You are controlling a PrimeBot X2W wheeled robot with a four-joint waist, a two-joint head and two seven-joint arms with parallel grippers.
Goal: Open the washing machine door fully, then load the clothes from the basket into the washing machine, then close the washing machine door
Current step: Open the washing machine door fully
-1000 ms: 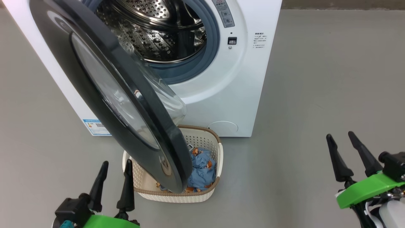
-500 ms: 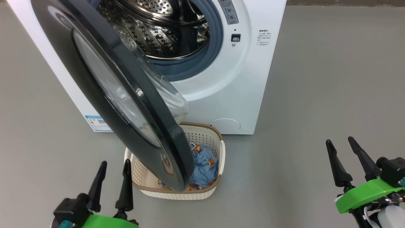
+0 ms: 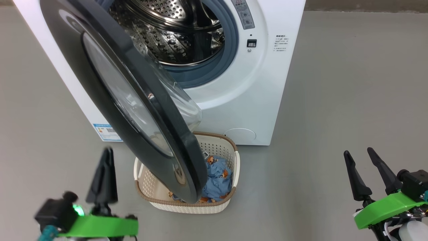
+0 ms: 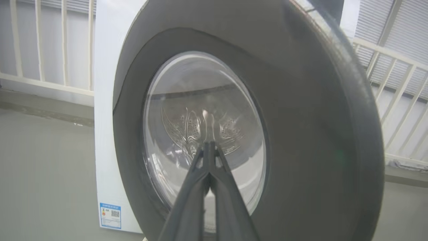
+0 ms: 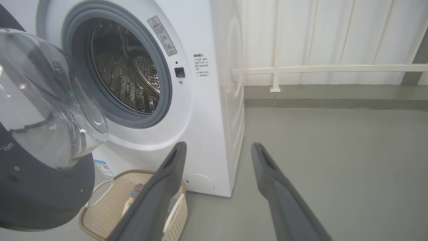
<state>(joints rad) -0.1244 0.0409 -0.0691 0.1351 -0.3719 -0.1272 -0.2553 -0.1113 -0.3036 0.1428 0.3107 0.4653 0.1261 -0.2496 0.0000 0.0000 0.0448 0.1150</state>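
Observation:
The white washing machine (image 3: pixel 240 100) stands at the top of the head view, its steel drum (image 3: pixel 174 36) exposed. The washing machine door (image 3: pixel 187 157) hangs partly swung out, and its black rim overhangs the cream basket (image 3: pixel 187 207) on the floor. Blue bear-print clothes (image 3: pixel 217 177) lie in the basket's right half. My left gripper (image 3: pixel 107 151) is shut with nothing in it, left of the basket and blurred. In the left wrist view its shut tips (image 4: pixel 209 144) point at the door's glass (image 4: pixel 174 100). My right gripper (image 3: pixel 357 151) stands open at the lower right, far from the basket (image 5: pixel 100 187).
Grey floor (image 3: pixel 351 83) stretches to the right of the machine. A white railing (image 5: pixel 317 68) and a low kerb run along the wall behind. A small blue label (image 4: pixel 110 216) sits low on the machine's front.
My left gripper has shut and shifted, and it now shows blurred. The head view has moved slightly. The right gripper, the door and the basket stand as before.

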